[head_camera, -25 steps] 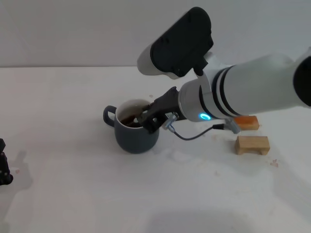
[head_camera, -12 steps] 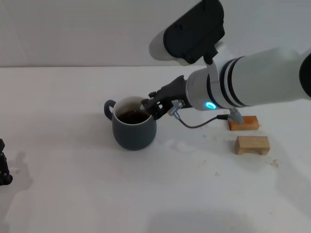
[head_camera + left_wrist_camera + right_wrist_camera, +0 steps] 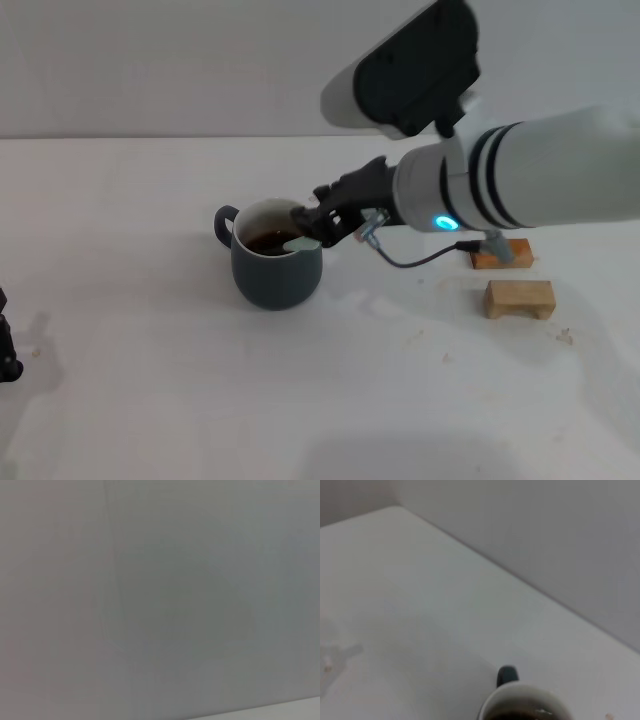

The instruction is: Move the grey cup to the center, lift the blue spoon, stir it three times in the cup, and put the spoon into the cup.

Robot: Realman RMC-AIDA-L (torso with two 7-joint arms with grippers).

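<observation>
Right arm (image 3: 540, 185): thick white cylindrical forearm, two black bands around it near the wrist. Small round cyan light (image 3: 439, 222) glows on the white wrist section. Large black rounded housing (image 3: 420, 70) on a white shell sits above the wrist. Right gripper (image 3: 318, 226): black, angular links. Thin grey cable (image 3: 405, 262) loops under the wrist, silver plug at its end. Left gripper (image 3: 6, 345): only a black edge shows.

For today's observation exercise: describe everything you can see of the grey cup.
The grey cup is a rounded, dark slate-grey mug, ceramic by its look, with a white inside and rim. It stands upright on the white table, its loop handle toward the robot's left. Dark brown liquid fills its lower part. The blue spoon leans on its rim, and the right gripper is at that rim.
</observation>
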